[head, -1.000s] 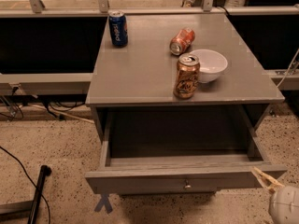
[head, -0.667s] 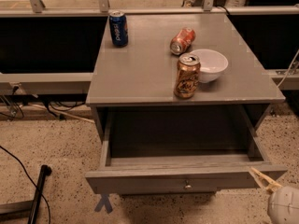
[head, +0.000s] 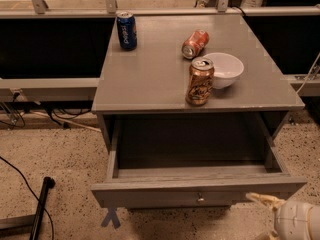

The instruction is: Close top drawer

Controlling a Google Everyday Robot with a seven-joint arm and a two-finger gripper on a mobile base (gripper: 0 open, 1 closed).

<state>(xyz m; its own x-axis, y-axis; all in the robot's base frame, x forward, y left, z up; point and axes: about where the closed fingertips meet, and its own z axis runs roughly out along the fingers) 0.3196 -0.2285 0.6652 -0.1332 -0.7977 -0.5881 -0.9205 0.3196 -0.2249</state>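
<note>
The top drawer (head: pixel 165 194) is hanging pulled well out from beneath the front edge of the grey desk (head: pixel 150 79), its dark inside showing bare and its small round metal knob (head: pixel 200 199) facing forward at the middle of the front panel. The robot's gripper (head: pixel 262 200) is hovering low, forward of the desk's front right corner, just beside the right end of the drawer front and seemingly not touching it; whether it is open or closed cannot be told from this angle.

On the desk, a blue soda can (head: pixel 126 30) is standing near the back left corner, a red can (head: pixel 195 44) is lying on its side toward the back edge, and a brown can (head: pixel 200 82) is standing near the front edge, just beside a white bowl (head: pixel 224 70).

The robot appears to be approaching, with the closing push not yet begun. The next move is likely calling for the gripper to meet the front panel and press it straight back toward the desk.
</note>
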